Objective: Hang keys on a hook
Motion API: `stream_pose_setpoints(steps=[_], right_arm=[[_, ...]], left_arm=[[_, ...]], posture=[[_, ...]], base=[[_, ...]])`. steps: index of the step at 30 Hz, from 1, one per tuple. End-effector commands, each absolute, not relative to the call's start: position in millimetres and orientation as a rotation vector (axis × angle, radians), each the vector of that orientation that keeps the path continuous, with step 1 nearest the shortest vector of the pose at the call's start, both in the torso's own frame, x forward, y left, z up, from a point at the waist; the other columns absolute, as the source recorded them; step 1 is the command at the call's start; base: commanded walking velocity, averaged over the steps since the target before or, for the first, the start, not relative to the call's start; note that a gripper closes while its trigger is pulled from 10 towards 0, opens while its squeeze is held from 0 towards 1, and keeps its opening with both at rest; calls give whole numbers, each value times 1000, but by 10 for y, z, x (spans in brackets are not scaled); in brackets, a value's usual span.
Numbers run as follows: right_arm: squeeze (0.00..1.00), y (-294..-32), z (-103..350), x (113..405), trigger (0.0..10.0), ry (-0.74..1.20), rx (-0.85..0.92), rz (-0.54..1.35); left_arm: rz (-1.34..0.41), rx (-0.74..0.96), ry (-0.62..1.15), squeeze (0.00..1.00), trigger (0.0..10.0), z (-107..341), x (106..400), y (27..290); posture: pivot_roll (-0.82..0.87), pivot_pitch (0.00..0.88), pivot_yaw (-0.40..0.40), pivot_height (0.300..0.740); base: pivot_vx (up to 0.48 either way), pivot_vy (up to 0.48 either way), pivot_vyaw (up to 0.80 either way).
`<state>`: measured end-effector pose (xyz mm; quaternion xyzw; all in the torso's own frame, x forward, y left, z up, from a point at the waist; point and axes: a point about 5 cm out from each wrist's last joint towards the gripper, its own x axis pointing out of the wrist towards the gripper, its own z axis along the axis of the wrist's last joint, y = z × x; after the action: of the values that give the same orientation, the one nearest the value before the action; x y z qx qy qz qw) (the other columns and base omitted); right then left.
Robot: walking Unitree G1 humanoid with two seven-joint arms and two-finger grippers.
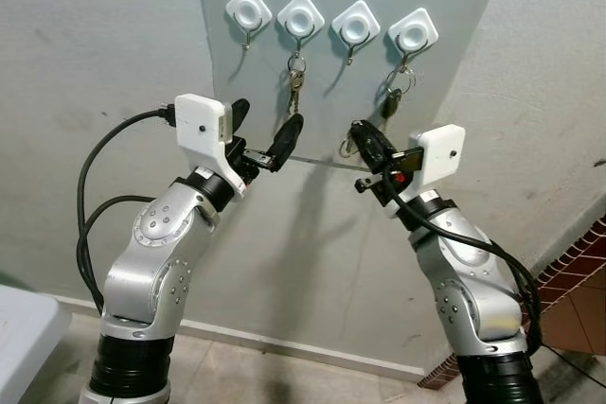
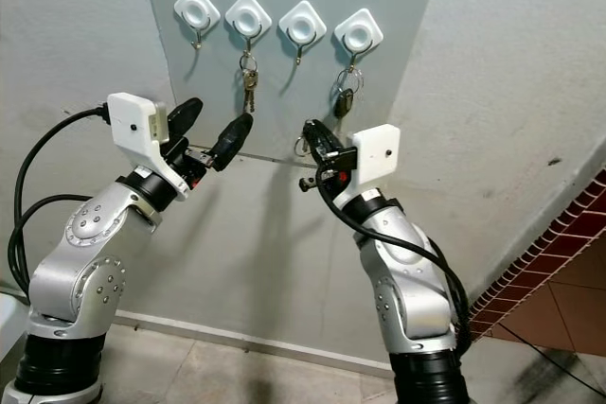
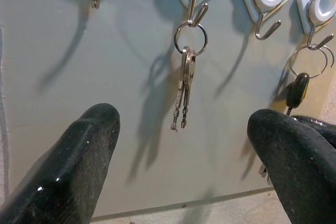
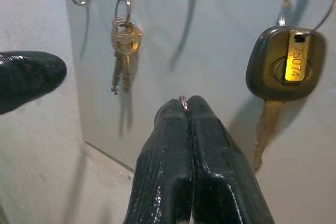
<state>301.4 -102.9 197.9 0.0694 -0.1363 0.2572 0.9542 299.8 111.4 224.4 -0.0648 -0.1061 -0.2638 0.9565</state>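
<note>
Four white hooks sit in a row on a grey panel. The first hook and the third hook are bare. A pair of silver keys hangs on the second hook. A black-headed key hangs on the fourth hook. My right gripper is raised below the third and fourth hooks, shut on a small key ring whose edge peeks out between the fingertips. My left gripper is open and holds nothing, just below the hanging silver keys.
The panel is fixed to a pale plaster wall. Red brick-pattern tiles run along the lower right. A white surface corner shows at the lower left, and black cables loop beside my left arm.
</note>
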Motion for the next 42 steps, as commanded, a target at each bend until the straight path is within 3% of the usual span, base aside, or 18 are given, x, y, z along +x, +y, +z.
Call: stream_pose_setpoints(steps=[1, 22, 42], right_arm=[[0, -986, 2159, 3012, 10000, -341, 146, 547], [0, -1041, 2644, 3056, 10000, -533, 171, 543], [0, -1109, 2639, 3155, 10000, -514, 67, 653]], left_arm=[[-570, -115, -251, 0, 10000, 2375, 2983, 1071], [-640, -132, -248, 0, 10000, 2400, 2887, 926], [-637, -142, -245, 0, 10000, 2408, 2862, 931]], posture=[[2, 8, -36, 732], [0, 7, -36, 732], [7, 15, -38, 732]], base=[[0, 0, 0], [0, 0, 0], [0, 0, 0]])
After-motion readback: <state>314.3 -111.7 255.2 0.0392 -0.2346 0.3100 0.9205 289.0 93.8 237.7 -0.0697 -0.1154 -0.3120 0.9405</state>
